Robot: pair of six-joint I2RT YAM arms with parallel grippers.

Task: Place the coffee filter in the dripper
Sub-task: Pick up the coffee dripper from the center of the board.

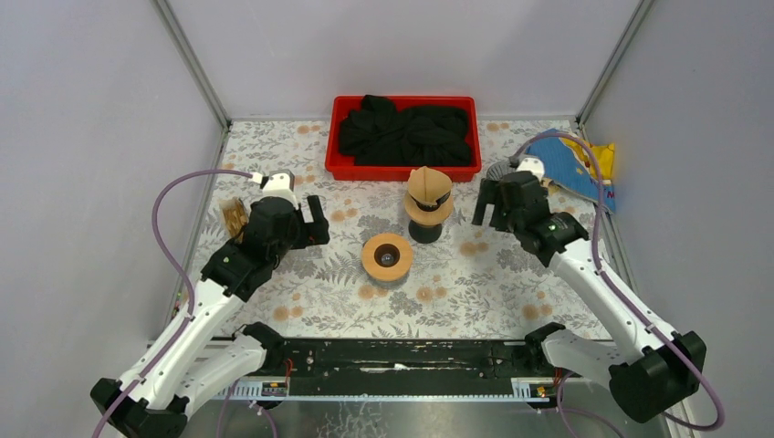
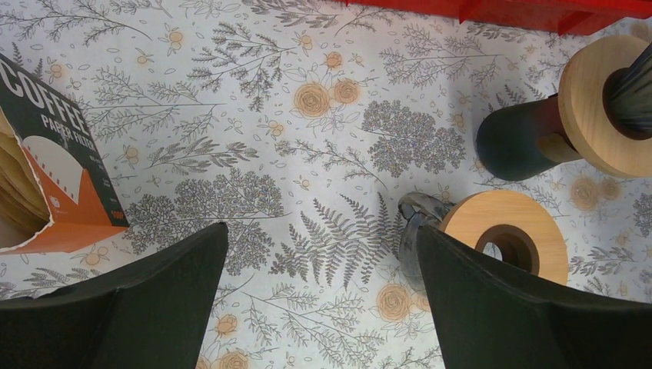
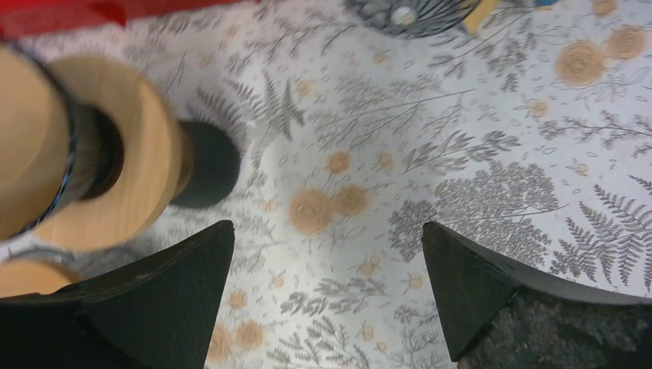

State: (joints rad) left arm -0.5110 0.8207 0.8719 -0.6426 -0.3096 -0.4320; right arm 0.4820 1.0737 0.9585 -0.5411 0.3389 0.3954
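Observation:
The dripper point(image 1: 429, 214) stands upright at the table's middle, a wooden ring on a black base. A tan paper coffee filter point(image 1: 428, 185) sits in its top, slightly crumpled. In the right wrist view, which is blurred, the filter point(image 3: 23, 138) and wooden ring point(image 3: 142, 157) show at the left. My right gripper point(image 1: 489, 214) point(image 3: 327, 227) is open and empty, just right of the dripper and apart from it. The left gripper point(image 1: 319, 224) point(image 2: 321, 231) is open and empty over bare table, left of the dripper's black base point(image 2: 511, 142).
A second wooden-ringed glass piece point(image 1: 386, 256) point(image 2: 507, 231) stands in front of the dripper, beside my left gripper's right finger. The coffee filter box point(image 1: 235, 216) point(image 2: 54, 169) lies far left. A red tray point(image 1: 342, 169) of black cloth is behind, and a wire piece point(image 3: 407, 11) and blue bag point(image 1: 566, 164) lie at the right.

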